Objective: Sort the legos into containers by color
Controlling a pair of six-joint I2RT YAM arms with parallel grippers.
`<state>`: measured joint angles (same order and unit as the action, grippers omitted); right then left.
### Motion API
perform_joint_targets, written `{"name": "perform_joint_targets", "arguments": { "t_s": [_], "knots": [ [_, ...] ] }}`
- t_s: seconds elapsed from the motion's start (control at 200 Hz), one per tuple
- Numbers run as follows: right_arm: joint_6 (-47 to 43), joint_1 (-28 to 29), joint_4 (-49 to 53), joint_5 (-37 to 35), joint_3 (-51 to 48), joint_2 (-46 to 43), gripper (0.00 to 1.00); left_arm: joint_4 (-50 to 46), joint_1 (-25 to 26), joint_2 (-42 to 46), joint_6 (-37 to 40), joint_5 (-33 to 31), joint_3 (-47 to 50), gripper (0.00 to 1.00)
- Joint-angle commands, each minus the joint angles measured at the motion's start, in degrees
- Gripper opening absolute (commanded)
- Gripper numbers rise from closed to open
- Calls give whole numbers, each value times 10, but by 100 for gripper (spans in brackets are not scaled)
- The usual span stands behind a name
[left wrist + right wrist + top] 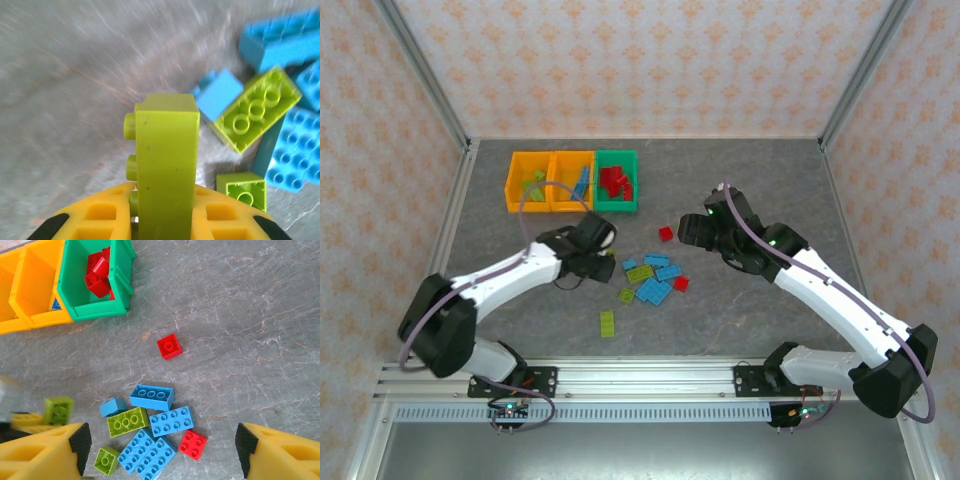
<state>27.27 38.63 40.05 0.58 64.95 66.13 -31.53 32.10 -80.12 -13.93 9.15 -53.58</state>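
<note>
Lime brick (607,323): lies alone, closest to the near edge of the table (760,180).
Left gripper (165,225): closed on an upright lime lego (166,160), just left of the loose pile.
Loose legos (655,280): blue, lime and red, mid-table.
Right gripper (161,450): fingers wide apart, holding nothing, above the pile.
Containers (552,207): far-left area; the green bin (120,285) holds red bricks (97,275).

upright lime brick (167,165) — base cut off below | blue bricks (295,155) cropped right | table (75,75) blurred
</note>
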Motion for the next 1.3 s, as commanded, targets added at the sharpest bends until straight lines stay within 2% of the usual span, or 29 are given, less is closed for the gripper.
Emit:
{"name": "perform_joint_targets", "arguments": {
  "t_s": [0.0,0.19,0.54,0.726,0.856,0.906,1.006,1.086,1.291],
  "knots": [
    [6,3,-4,-14,-11,-14,78,13,-55,23,-16,19,-31,11],
    [9,2,-2,-8,-3,-12,78,63,-135,-37,-21,27,-122,11],
    [29,2,7,-32,-20,-55,78,55,-244,-263,-22,-16,-379,11],
    [30,2,26,-41,-14,-63,78,42,-323,-317,-30,-35,-430,11],
    [30,2,21,-43,-14,-61,78,14,-365,-353,-27,-7,-466,12],
    [30,2,20,-41,-12,-58,78,9,-373,-363,-23,6,-475,17],
    [29,2,22,-38,-4,-52,78,8,-382,-362,-21,28,-473,39],
    [30,2,22,-41,-3,-50,78,24,-382,-332,-27,38,-447,50],
    [28,2,9,-38,-4,-36,79,55,-366,-171,-62,72,-344,52]
  ]
}}
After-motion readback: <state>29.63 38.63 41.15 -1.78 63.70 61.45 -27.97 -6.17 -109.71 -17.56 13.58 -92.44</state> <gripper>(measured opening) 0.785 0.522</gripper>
